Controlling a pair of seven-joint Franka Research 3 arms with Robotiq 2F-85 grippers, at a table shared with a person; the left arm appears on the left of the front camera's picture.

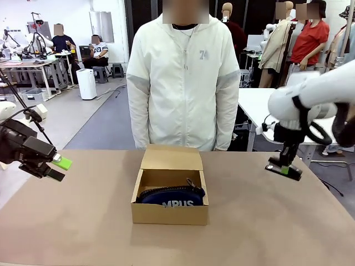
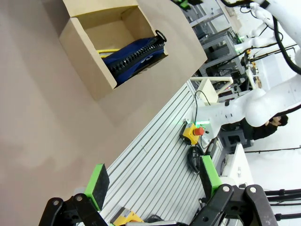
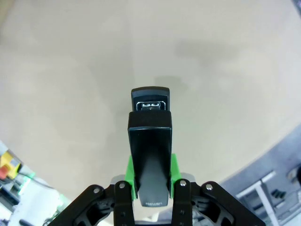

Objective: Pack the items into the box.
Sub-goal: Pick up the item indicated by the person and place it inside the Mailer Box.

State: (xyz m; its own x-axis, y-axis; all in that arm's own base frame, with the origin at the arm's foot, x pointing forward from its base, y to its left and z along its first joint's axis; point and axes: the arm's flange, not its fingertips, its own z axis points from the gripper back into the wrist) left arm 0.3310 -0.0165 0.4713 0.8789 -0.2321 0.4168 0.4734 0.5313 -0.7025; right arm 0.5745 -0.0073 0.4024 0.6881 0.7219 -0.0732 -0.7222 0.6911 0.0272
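Brown desk [image 1: 83,221], busy workshop behind — the stapler [image 3: 149,127] is held clamped in the right claw [image 1: 284,167], well right of the box [image 1: 169,213] where the pouch [image 1: 172,195] lies. If released short, it could be caught on the rim or the pouch. The left claw [image 1: 59,168] is spread wide.

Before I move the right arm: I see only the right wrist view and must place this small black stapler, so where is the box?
Observer: The small brown cardboard box sits at the table's middle, left of the small black stapler in your right tool, flap lid up on the person's side.
Operator: Anything inside?
Observer: A navy zip pouch lies along the front wall; bare cardboard floor shows behind it.
Operator: Is the other arm in my way?
Observer: The left tool, open, hangs near the table's left edge, apart from the box.
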